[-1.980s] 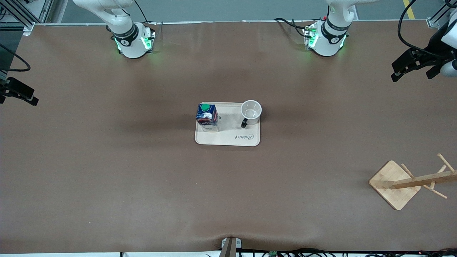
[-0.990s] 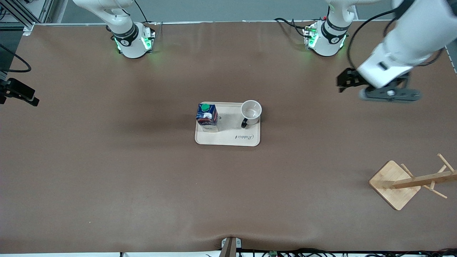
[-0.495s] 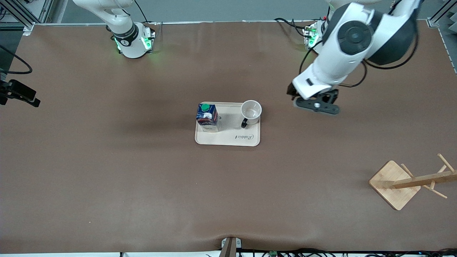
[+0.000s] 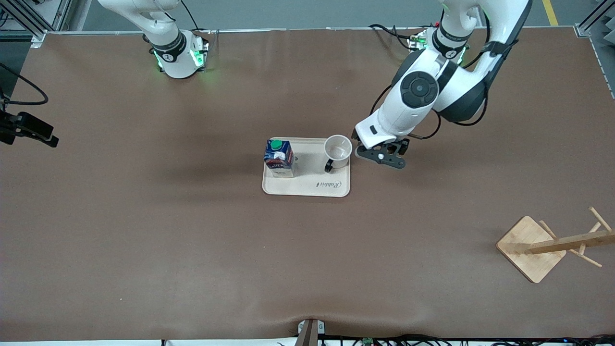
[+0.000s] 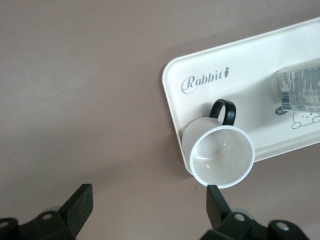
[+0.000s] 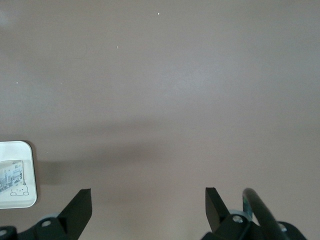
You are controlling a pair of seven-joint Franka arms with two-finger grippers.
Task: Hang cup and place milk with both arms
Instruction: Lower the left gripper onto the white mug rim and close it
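The cup [image 4: 338, 151], a white mug with a black loop handle, stands upright on the beige tray [image 4: 307, 185], at the tray's corner toward the left arm's end. The milk [image 4: 278, 157], a blue carton with a green cap, stands on the tray's other end. My left gripper [image 4: 382, 156] hovers open over the table beside the cup. In the left wrist view the cup [image 5: 221, 156] lies by one fingertip [image 5: 215, 200], outside the gap of the left gripper [image 5: 147, 207]. My right gripper [image 4: 29, 129] waits open over the right arm's end of the table and is empty [image 6: 147, 205].
A wooden mug tree [image 4: 547, 245] on a square base stands near the front camera at the left arm's end. The tray's corner [image 6: 27, 150] shows in the right wrist view. The brown table top [image 4: 192, 240] surrounds the tray.
My left arm has swung in from the left arm's end of the table and come down beside the cup. The right gripper has barely shifted. Cup and milk have not moved.
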